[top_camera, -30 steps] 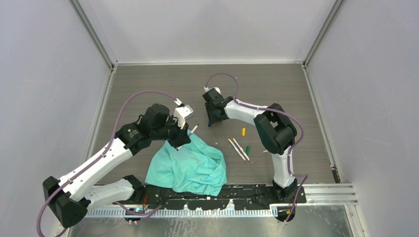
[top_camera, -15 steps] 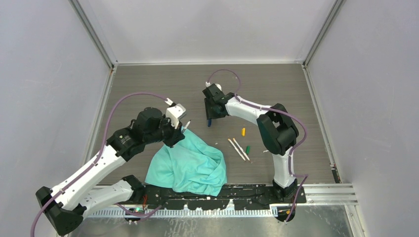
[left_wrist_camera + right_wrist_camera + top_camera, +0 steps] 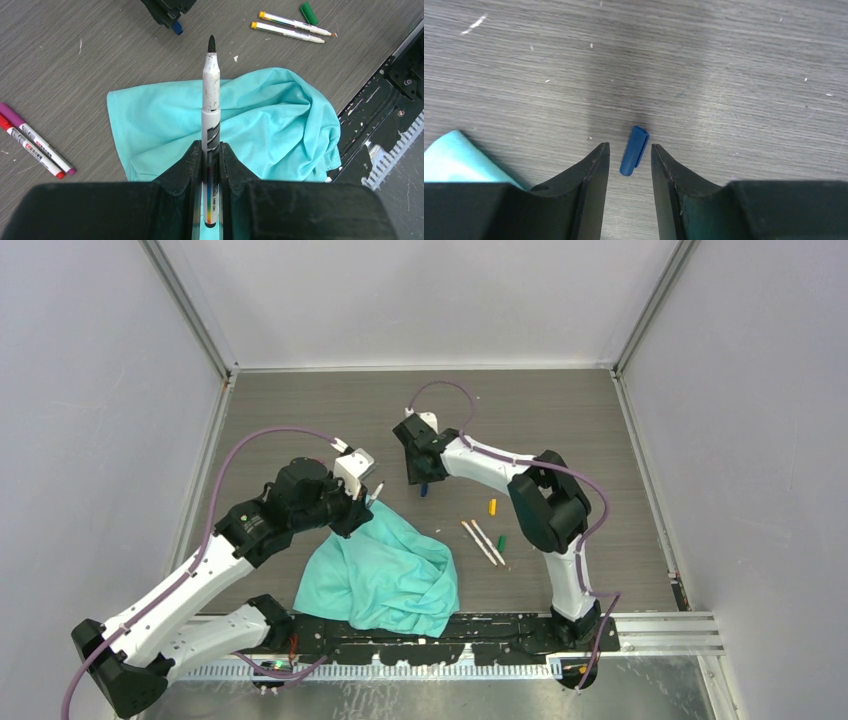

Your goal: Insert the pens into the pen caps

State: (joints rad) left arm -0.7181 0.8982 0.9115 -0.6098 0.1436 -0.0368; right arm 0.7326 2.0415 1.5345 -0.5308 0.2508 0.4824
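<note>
Sprawling over the near part of the grey wood-grain table (image 3: 300, 410), a crumpled teal cloth (image 3: 385, 575) lies below the left gripper (image 3: 211, 152). That gripper's jaws are clamped on the barrel of a white marker pen with a bare black tip (image 3: 210, 95), which points forward. The right gripper (image 3: 628, 150) is partly spread, and a small blue plastic cap (image 3: 635, 149) lies flat on the table between its fingers. Two more white pens (image 3: 290, 22), a green cap (image 3: 308, 13) and a yellow cap (image 3: 492, 507) lie further right.
</note>
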